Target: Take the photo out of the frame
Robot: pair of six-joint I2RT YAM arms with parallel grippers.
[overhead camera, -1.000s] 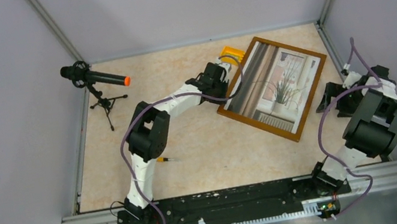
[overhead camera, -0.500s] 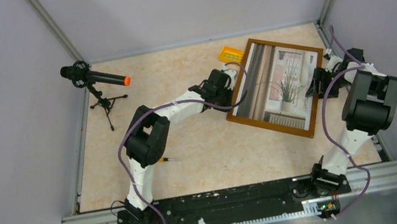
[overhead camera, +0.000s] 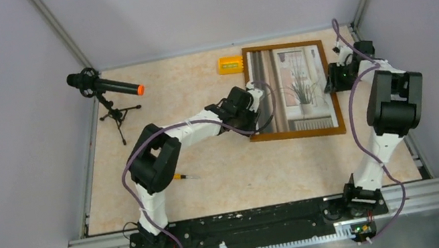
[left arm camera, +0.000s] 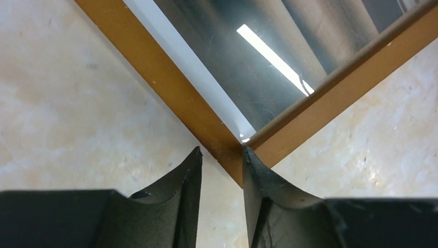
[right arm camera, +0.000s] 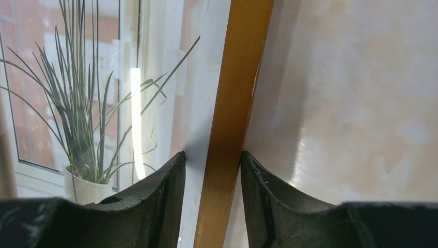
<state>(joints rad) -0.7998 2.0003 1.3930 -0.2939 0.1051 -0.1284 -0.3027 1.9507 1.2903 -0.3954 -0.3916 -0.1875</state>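
The frame (overhead camera: 299, 135) lies flat at the back right of the table, its brown rim square to the table edges. The photo (overhead camera: 295, 88) shows face up inside it behind glass. My left gripper (overhead camera: 256, 94) is at the frame's left rim. In the left wrist view it (left arm camera: 221, 155) is open, with a frame corner (left arm camera: 227, 150) between the fingers and touching only the right one. My right gripper (overhead camera: 332, 78) is at the right rim. Its jaws (right arm camera: 213, 157) straddle the rim (right arm camera: 237, 77): the right finger is against the outer edge, and a strip of the photo (right arm camera: 77, 103) shows beside the left finger.
A microphone on a small tripod (overhead camera: 104, 89) stands at the back left. A small yellow block (overhead camera: 230, 63) lies just left of the frame's top corner. A thin pen-like tool (overhead camera: 183, 178) lies near the left arm. Grey walls enclose the table.
The frame turned from tilted to square and shifted to the left. My left jaws opened off it. My right gripper swung in to the right rim and narrowed. The yellow block slid left.
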